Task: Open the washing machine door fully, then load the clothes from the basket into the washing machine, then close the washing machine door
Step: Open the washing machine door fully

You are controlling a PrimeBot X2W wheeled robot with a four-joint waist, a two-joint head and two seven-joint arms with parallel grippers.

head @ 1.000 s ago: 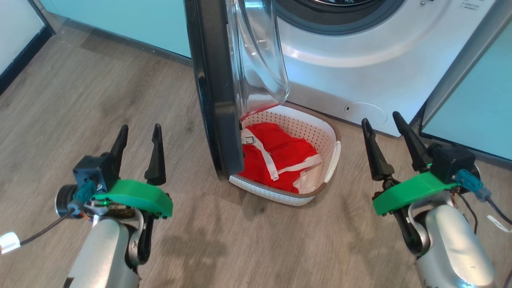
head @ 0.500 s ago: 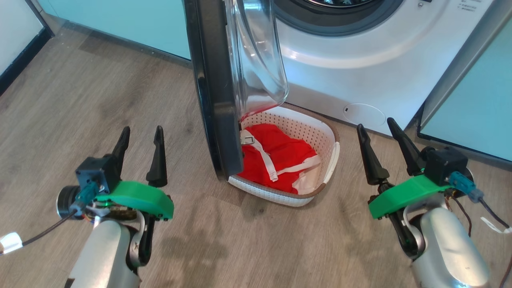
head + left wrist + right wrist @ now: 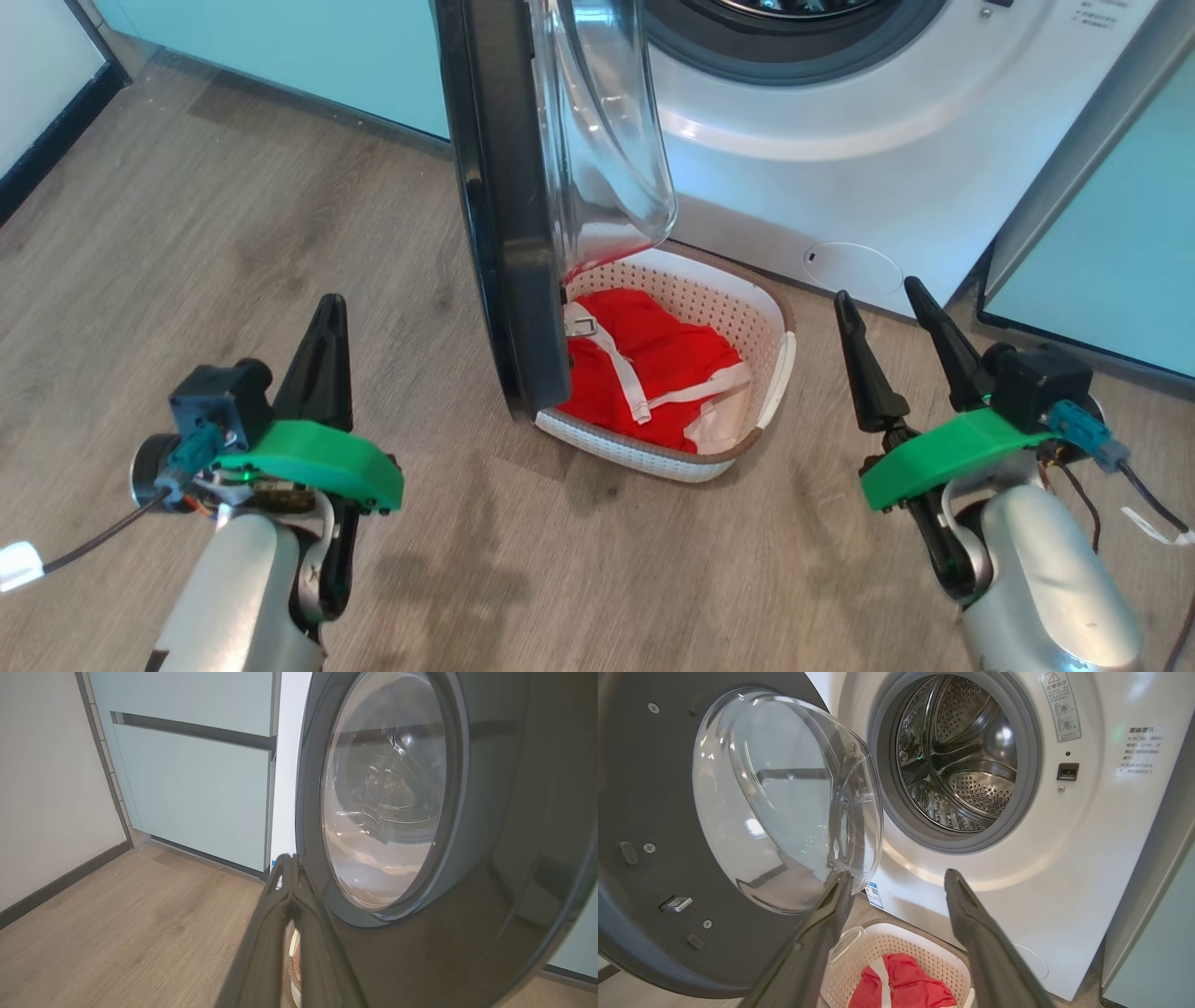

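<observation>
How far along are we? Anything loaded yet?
Done: washing machine door stands open, roughly square to the front, over the basket. In hand: left gripper shut beside its outer face, touching nothing, perhaps to push it wider; right gripper open. To do: the clothes lie in the basket, drum empty; then close.

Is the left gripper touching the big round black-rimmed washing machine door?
Apart. The head view shows wooden floor between the left gripper and the washing machine door.

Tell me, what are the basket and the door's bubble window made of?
The basket looks like cream plastic, matte, punched with rows of little holes. The door's window looks like clear glass or hard plastic: see-through and shiny with reflections; I can't tell which.
</observation>
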